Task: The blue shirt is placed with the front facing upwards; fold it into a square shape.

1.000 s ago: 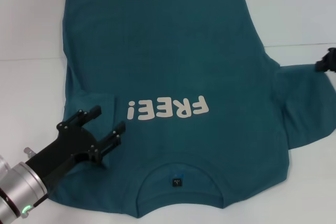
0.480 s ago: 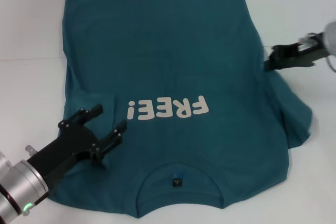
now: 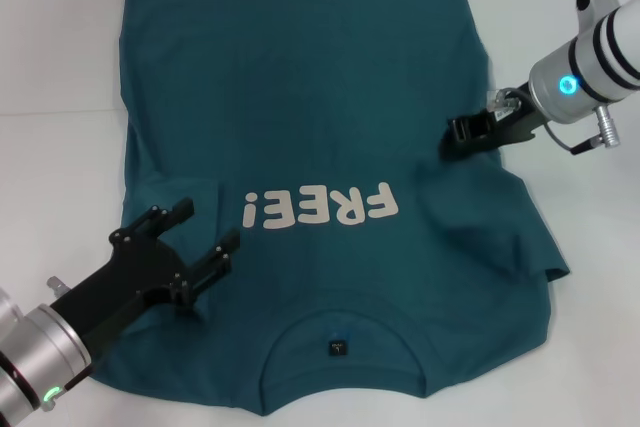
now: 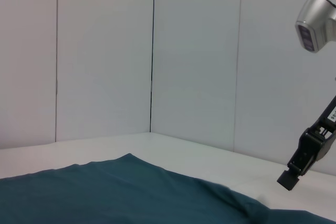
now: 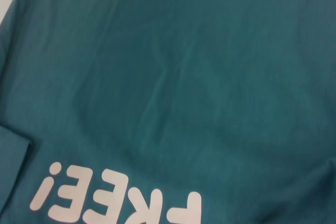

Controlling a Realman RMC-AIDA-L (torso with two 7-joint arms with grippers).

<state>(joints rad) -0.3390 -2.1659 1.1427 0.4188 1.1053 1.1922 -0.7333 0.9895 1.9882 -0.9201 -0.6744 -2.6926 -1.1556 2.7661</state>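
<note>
A: Where do we stand?

B: We read this as the sleeve folds. The shirt (image 3: 320,177) lies flat on the table (image 3: 50,47), front up, collar nearest us. The left sleeve is already tucked onto the body. Our right gripper (image 3: 462,137) hangs over the right side with that sleeve drawn inward; it looks pinched on the cloth, though we cannot tell for sure.

A: And our left gripper (image 3: 190,247)?

B: It hovers over the tucked sleeve, fingers apart, holding nothing.

A: Next?

B: We judge the right sleeve must be laid flat on the body and let go without dragging the fabric.

A: Any writing?

B: Cream "FREE!" (image 3: 320,208) on the chest. The neck label (image 3: 338,348) is too small to read.
</note>
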